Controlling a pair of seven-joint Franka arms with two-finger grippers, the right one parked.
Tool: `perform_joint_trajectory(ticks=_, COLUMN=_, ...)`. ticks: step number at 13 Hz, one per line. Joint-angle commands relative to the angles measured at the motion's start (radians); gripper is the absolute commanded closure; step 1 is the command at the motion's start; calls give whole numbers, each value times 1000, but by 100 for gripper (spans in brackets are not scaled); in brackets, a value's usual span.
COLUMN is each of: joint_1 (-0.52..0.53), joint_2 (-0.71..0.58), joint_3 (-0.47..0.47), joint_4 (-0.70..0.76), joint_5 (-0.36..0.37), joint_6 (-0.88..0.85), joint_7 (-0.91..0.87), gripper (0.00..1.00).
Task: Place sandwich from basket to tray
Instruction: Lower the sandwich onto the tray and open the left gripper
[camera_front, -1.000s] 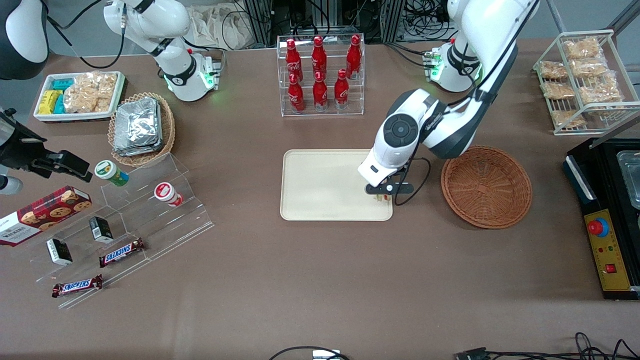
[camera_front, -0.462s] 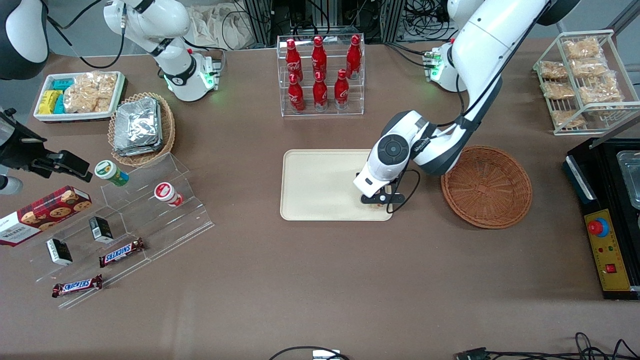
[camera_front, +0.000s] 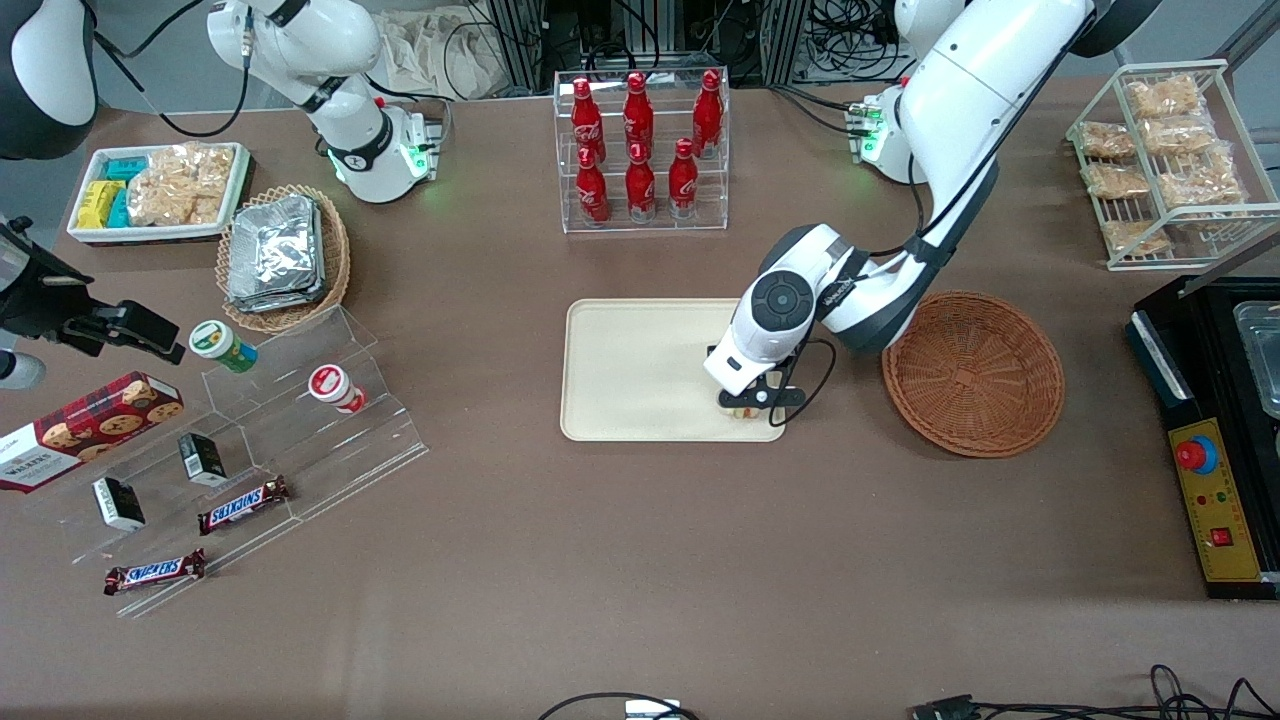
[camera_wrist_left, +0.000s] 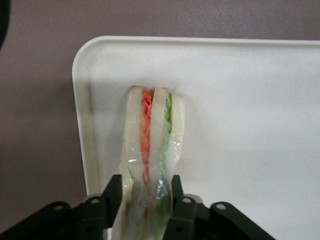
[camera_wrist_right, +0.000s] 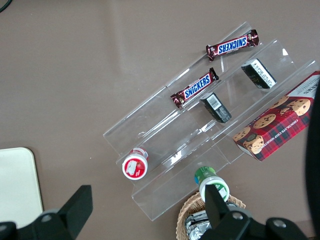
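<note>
From the front, the gripper (camera_front: 746, 405) hangs low over the tray (camera_front: 640, 380) just right of frame centre, at the tray corner nearest the basket (camera_front: 973, 372), which sits on the counter (camera_front: 620, 560) beside the tray, toward the working arm's end.

At the wrist, the gripper's fingers (camera_wrist_left: 112, 192) pinch the wrapped sandwich (camera_wrist_left: 152, 145), whose free end is down at the tray (camera_wrist_left: 250, 125) near a rounded corner.
</note>
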Motion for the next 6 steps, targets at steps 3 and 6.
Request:
perform_joint_trajectory(ticks=3, joint_1=3, joint_2=-12, joint_3=-5, joint_4=-3, joint_5=19, joint_6=3, joint_7=-30, gripper=0)
perform_joint_trajectory(ticks=6, joint_1=5, joint_2=-14, joint_3=-5, joint_4=-3, joint_5=18, joint_6=1, joint_7=-40, gripper=0)
